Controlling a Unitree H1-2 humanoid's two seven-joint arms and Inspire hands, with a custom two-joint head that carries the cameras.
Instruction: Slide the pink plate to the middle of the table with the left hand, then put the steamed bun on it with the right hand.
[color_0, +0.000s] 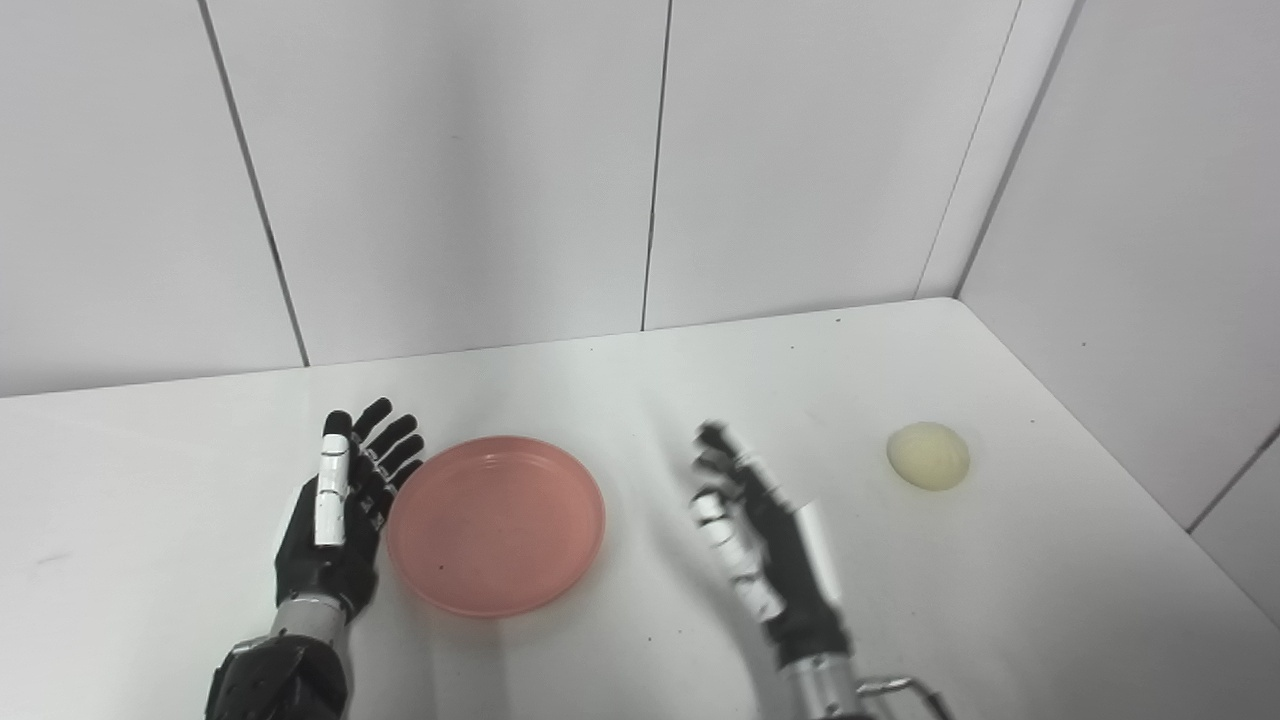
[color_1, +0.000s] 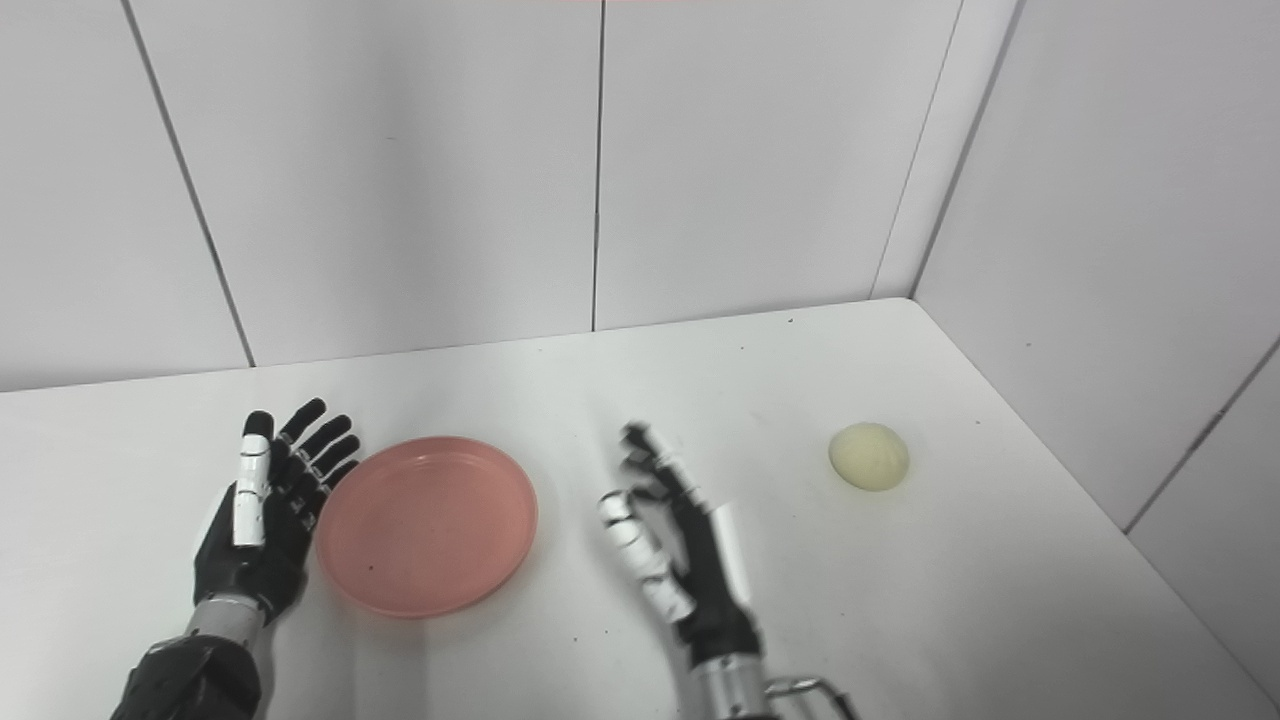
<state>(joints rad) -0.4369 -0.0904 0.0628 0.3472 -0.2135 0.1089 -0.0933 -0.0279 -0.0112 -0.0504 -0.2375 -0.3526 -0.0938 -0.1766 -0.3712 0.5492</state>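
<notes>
- Left eye view: the shallow round pink plastic plate (color_0: 496, 524) lies left of the white table's (color_0: 620, 400) middle, the black left hand (color_0: 340, 510) spread flat against its left rim.
- The black right hand (color_0: 765, 540), blurred, is spread and empty.
- The pale round steamed bun (color_0: 928, 456) sits near the table's right edge; probably soft and light, best cupped gently from its sides.

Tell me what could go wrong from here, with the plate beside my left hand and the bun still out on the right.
1. The left hand sits open against the pink plate's left rim; a hard push could send the plate skidding into the right hand.
2. The steamed bun lies apart from the right hand, toward the table's right edge; it looks round, so a clumsy reach might roll it off.
</notes>
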